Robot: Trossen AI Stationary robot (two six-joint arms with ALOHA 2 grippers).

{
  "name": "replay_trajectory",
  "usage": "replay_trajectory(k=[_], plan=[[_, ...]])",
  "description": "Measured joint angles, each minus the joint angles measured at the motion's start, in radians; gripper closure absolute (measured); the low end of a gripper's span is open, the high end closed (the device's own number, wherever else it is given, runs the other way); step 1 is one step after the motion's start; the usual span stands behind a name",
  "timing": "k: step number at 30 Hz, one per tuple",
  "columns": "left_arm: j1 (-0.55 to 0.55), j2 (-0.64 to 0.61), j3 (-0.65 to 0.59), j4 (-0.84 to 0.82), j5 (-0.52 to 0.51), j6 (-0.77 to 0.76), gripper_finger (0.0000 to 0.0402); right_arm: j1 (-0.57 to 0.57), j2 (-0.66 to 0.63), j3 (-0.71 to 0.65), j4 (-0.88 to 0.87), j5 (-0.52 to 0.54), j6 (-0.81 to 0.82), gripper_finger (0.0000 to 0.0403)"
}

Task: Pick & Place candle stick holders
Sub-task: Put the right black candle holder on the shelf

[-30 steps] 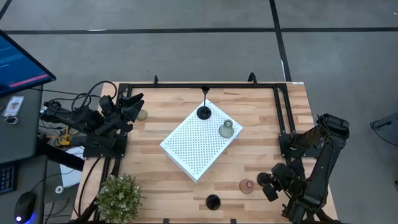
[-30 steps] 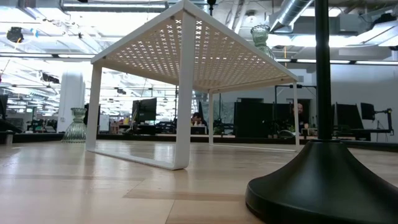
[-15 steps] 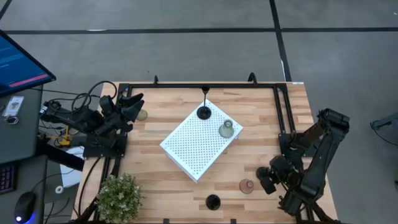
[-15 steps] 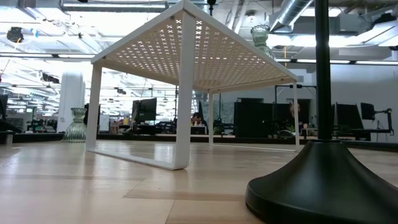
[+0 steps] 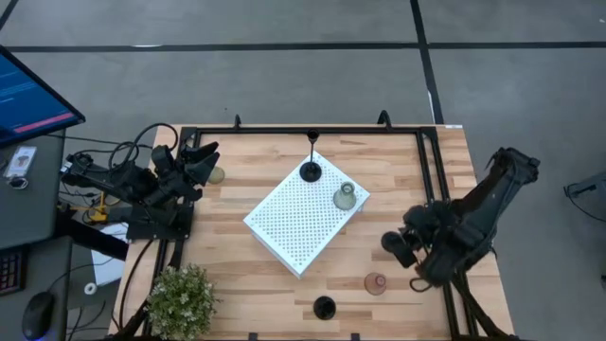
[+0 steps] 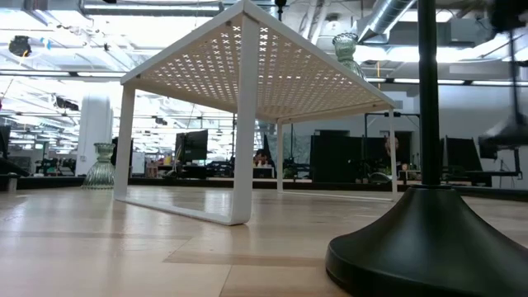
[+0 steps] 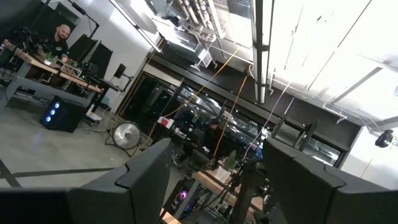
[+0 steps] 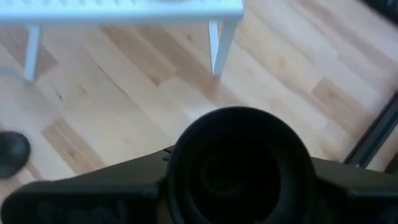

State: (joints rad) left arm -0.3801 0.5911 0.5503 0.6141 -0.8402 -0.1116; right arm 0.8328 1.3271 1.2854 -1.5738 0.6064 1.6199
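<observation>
One black candle stick holder (image 8: 239, 165) is held clamped in the right gripper (image 5: 402, 248) above the table's (image 5: 398, 180) right edge; left gripper (image 5: 204, 161) fingers stand apart.

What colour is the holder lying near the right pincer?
Pink: the holder on the wood, best seen in the high view.

No readable text, labels, brands or numbers in any view. The monitor (image 5: 28, 90) at the table's left edge shows blue and red blocks, but nothing on it can be made out. Distant screens in the room are likewise too small to read.
</observation>
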Motion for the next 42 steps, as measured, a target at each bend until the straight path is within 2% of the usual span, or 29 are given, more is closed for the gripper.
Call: replay_trajectory(k=[7, 12, 17, 22, 28, 36, 42], plan=[[0.000, 0.000, 0.000, 0.000, 0.000, 0.001, 0.0149, -0.112, -0.046, 0.175, 0.045, 0.014, -0.284, 0.0309], [0.000, 0.000, 0.000, 0.000, 0.000, 0.003, 0.0149, -0.215, -0.034, 0.356, 0.213, -0.050, -0.592, 0.0309], [0.000, 0.000, 0.000, 0.000, 0.000, 0.003, 0.0149, -0.330, 0.036, 0.536, 0.349, -0.115, -0.939, 0.0309], [0.000, 0.000, 0.000, 0.000, 0.000, 0.003, 0.0149, -0.450, 0.144, 0.689, 0.330, -0.207, -1.260, 0.0309], [0.000, 0.000, 0.000, 0.000, 0.000, 0.003, 0.0149, -0.563, 0.249, 0.827, 0.329, -0.354, -1.575, 0.0309], [0.000, 0.000, 0.000, 0.000, 0.000, 0.003, 0.0149, -0.660, 0.353, 0.990, 0.350, -0.398, -1.805, 0.0309], [0.000, 0.000, 0.000, 0.000, 0.000, 0.002, 0.0149, -0.726, 0.434, 1.071, 0.420, -0.397, -1.810, 0.0309]])
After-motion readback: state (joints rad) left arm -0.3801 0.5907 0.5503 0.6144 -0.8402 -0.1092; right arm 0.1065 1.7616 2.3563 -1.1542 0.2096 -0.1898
